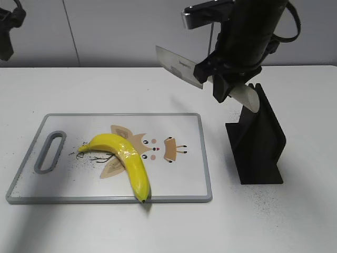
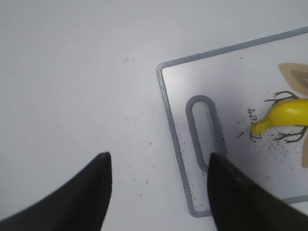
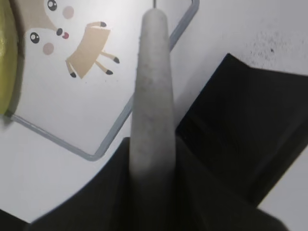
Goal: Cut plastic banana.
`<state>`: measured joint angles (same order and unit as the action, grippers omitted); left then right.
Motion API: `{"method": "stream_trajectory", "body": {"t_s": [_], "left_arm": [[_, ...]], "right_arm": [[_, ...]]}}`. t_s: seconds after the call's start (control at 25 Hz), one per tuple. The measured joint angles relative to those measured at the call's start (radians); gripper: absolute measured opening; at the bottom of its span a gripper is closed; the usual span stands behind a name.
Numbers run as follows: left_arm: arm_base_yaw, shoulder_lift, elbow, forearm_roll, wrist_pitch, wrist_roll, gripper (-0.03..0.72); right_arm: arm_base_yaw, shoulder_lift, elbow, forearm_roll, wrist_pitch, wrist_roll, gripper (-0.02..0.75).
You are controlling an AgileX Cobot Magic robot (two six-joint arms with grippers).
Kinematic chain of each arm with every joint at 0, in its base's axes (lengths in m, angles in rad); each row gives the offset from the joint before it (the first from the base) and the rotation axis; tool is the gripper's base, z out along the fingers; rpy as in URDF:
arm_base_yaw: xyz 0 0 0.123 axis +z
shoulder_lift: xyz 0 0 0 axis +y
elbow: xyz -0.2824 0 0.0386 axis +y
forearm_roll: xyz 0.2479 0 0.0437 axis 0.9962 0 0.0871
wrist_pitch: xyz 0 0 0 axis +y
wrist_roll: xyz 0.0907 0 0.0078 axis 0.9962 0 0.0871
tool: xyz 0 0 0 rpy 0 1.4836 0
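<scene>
Exterior view | R gripper (image 1: 227,79) clamped on grey-handled knife (image 1: 181,66), raised | L gripper (image 2: 156,166) fingers apart | glossy yellow plastic banana (image 1: 124,158) on white cutting board (image 1: 31,182)

The right arm (image 1: 253,26) reaches down from the upper right of the exterior view, its dark wrist held high above the table (image 1: 295,221). The right gripper (image 1: 226,79) is closed on the pale handle of a knife (image 1: 181,66), the blade pointing left and slightly up. In the right wrist view the two dark fingers (image 3: 115,192) press against either side of that handle, which runs straight away from the camera. The left arm (image 1: 8,26) shows only at the far upper left edge of the exterior view. The left gripper (image 2: 156,163) hangs above the table with its fingers (image 2: 91,183) spread wide apart, holding nothing.
</scene>
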<state>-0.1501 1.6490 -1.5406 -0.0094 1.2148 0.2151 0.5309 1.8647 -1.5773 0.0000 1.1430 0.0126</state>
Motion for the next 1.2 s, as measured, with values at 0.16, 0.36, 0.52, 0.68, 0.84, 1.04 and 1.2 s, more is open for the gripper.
{"method": "stream_trajectory", "body": {"t_s": [0.16,0.36,0.52,0.68,0.84,1.04,1.2], "left_arm": [[0.027,-0.098,0.089,0.0,0.002,-0.008,0.584],[0.035,-0.26,0.251,0.0,0.003,-0.025,0.583],[0.035,-0.407,0.4,0.0,0.004,-0.051,0.583],[0.035,-0.562,0.537,0.0,0.005,-0.061,0.583],[0.035,-0.726,0.659,0.0,0.006,-0.061,0.583],[0.035,-0.958,0.788,0.0,-0.005,-0.068,0.583],[0.035,-1.148,0.871,0.0,-0.01,-0.068,0.581]], "right_arm": [[0.0,-0.103,0.008,0.0,0.04,0.115,0.159],[0.0,-0.271,0.133,0.0,-0.012,0.263,0.159],[0.0,-0.398,0.304,0.0,-0.079,0.33,0.159],[0.0,-0.507,0.45,0.0,-0.134,0.366,0.159],[0.0,-0.573,0.55,0.0,-0.145,0.405,0.159],[0.0,-0.637,0.632,-0.007,-0.158,0.448,0.159],[0.0,-0.683,0.675,-0.022,-0.17,0.494,0.159]]}}
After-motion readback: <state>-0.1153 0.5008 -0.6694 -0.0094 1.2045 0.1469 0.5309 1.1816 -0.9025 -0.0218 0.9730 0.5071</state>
